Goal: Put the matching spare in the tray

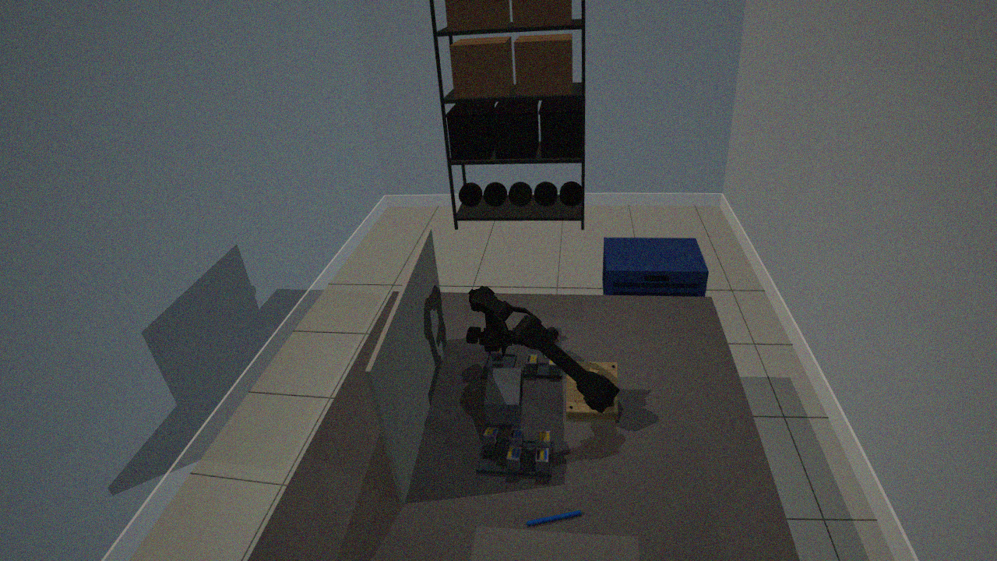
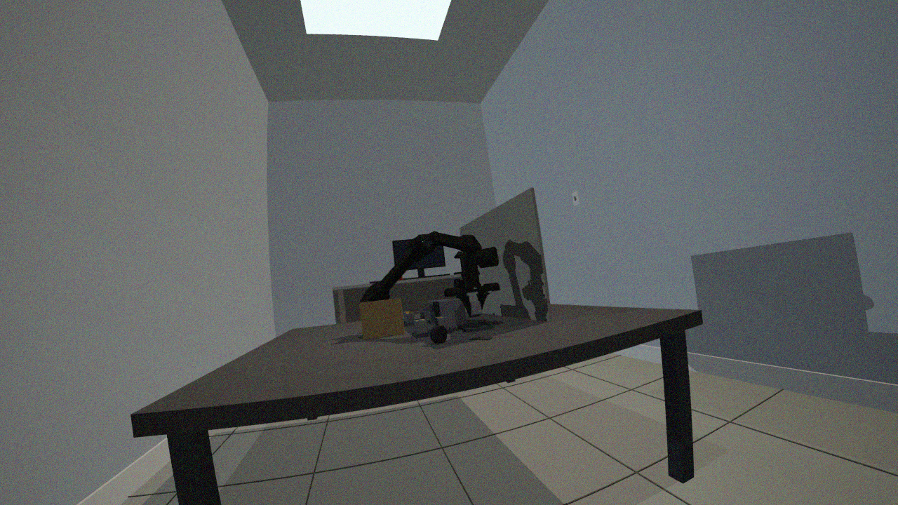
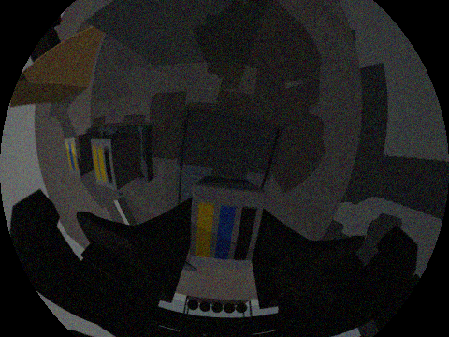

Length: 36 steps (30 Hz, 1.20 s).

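Spare unit, a small grey block with yellow, blue and dark stripes on its face [image 3: 224, 231], sits clamped between the fingers of the black parallel-jaw gripper [image 3: 219, 256]; the wrist view shows it held clear of the surface. In the top view the gripper [image 1: 487, 334] hangs over the far end of the work area, above the grey mounted unit [image 1: 503, 387] and close to the tall grey upright panel [image 1: 411, 362] on the left.

Progress: pickup appears complete. Transfer to the tray and release remain. The dark tray [image 1: 516, 453] lies at the far end of the mounted unit and is still empty. Whether the held code matches cannot be read at this resolution.

Surroundings: a second striped spare [image 3: 103, 159] shows to the left in the wrist view. The arm's tan wooden base block [image 1: 592, 397] stands right of the mounted unit. A blue pen [image 1: 554, 517] lies near the front edge, well apart from the tray.

Obstructions: nothing lies between gripper and tray; the spare probably only needs to be lowered. The empty tray leaves room for the spare.
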Available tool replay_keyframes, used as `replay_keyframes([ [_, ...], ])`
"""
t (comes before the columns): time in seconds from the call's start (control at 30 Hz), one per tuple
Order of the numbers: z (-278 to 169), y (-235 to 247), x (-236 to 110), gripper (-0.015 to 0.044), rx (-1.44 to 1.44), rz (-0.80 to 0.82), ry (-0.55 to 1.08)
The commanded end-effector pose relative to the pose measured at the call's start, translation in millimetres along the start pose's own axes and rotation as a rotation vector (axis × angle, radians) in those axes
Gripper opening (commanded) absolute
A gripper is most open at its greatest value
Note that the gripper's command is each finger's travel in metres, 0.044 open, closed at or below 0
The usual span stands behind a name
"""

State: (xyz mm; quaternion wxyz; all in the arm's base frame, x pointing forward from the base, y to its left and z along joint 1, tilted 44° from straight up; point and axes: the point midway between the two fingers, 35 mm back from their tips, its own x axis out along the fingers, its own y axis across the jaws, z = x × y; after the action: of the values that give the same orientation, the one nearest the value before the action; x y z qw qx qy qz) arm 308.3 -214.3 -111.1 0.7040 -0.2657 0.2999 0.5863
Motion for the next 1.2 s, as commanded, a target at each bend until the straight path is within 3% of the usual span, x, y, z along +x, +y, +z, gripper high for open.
replay_keyframes([
  [0.0,1,0,4,0.0,0.005,-0.002,-0.006],
  [1.0,4,3,25,0.0,0.004,-0.002,-0.009],
  [1.17,2,3,22,0.0131,0.0,0.0,-0.002],
])
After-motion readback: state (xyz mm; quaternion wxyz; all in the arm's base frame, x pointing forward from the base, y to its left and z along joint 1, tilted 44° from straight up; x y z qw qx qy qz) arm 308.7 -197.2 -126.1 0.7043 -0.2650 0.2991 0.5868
